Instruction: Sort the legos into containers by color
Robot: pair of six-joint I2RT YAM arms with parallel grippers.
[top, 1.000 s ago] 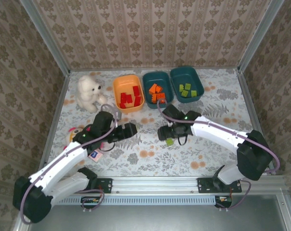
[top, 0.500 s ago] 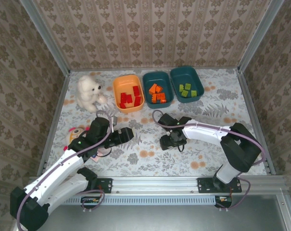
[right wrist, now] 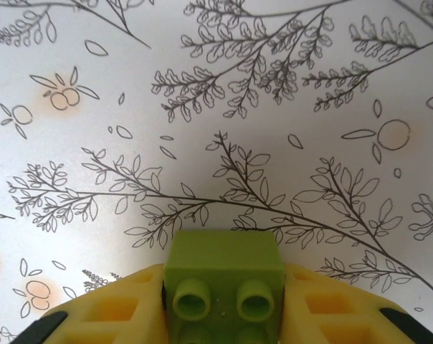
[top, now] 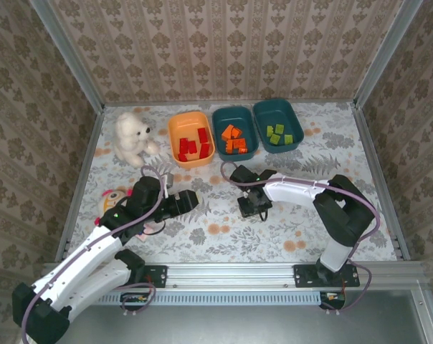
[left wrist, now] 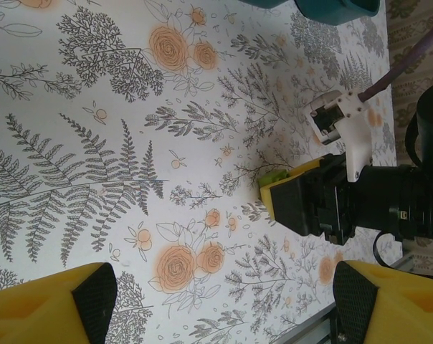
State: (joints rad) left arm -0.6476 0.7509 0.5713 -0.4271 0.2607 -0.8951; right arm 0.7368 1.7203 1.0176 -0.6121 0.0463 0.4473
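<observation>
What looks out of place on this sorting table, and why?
One lime green lego is not yet in a container: it sits gripped in the jaws of the right gripper. The white teddy bear beside the orange tub is no brick. Nothing looks spilled or damaged.

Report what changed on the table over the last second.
The right claw lowered onto the lime green lego on the table and closed on it. The left claw drew back slightly toward its base, staying open. The tubs and teddy bear stayed put.
</observation>
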